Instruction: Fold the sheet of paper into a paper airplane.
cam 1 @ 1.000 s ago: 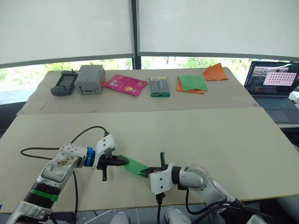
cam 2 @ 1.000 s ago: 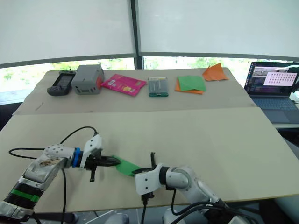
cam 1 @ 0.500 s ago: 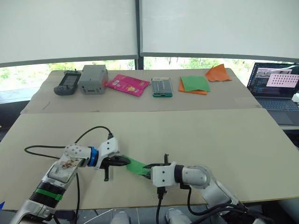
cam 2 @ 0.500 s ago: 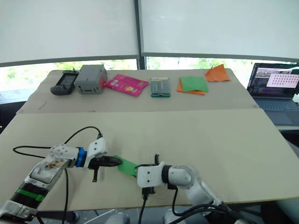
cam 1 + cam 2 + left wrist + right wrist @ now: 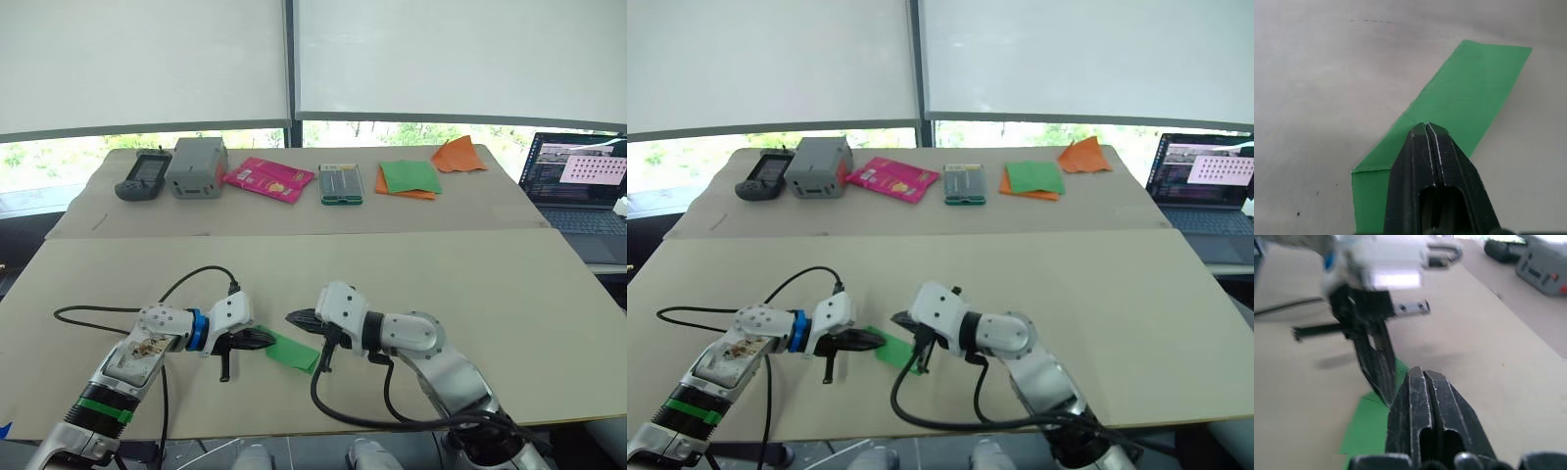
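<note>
The sheet of paper (image 5: 291, 350), folded narrow near the table's (image 5: 509, 313) front edge, was pinned by the closed left gripper (image 5: 266, 339); the closed right gripper (image 5: 294, 318) was held just above it.

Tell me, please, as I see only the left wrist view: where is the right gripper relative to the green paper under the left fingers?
Observer: The right gripper hovers over the far edge of the sheet of paper, apparently not touching it.
Operator: Are its fingers open?
Observer: No, its own wrist view shows them shut, with nothing between them.
Operator: Is any other paper about?
Observer: Yes, a second green sheet lies stacked on an orange sheet on the far table, beside a crumpled orange paper.
</note>
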### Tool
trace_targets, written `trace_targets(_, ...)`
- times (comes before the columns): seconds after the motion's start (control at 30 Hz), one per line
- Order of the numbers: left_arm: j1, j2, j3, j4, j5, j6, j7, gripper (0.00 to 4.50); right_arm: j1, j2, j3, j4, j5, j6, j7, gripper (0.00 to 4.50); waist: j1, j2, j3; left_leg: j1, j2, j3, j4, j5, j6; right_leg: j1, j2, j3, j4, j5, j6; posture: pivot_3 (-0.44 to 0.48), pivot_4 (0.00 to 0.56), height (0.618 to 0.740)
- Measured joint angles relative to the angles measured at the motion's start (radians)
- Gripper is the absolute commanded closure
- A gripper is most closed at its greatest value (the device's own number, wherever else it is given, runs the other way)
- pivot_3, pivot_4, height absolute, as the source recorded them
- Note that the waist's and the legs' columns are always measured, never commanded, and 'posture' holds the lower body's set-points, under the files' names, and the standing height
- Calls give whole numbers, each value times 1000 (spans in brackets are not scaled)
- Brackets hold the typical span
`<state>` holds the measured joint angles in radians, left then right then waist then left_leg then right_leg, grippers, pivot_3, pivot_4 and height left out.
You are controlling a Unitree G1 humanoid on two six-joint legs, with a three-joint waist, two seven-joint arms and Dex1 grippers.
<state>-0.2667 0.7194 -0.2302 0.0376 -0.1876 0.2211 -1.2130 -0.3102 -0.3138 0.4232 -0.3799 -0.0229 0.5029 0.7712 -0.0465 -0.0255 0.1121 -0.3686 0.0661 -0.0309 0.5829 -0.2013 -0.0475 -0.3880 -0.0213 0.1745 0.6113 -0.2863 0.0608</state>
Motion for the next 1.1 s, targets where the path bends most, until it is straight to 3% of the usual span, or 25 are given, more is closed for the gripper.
trace_targets(0.3,-2,5,0,-2,3,0,1,4500,-33,42,118,127,-25,59,-32,4479,-4,1,-1,0,0,0,0,0,0,0,0,0,0,0,0,0,150,740)
trace_targets(0.5,3,5,4,-5,3,-1,2,4500,-38,61,118,198,-35,74,-66,4479,-4,1,-1,0,0,0,0,0,0,0,0,0,0,0,0,0,150,740)
trace_targets(1.1,10,13,11,-5,5,-1,3,4500,-41,73,128,199,-32,85,-87,4479,-20,3,-6,0,0,0,0,0,0,0,0,0,1,0,0,0,150,740)
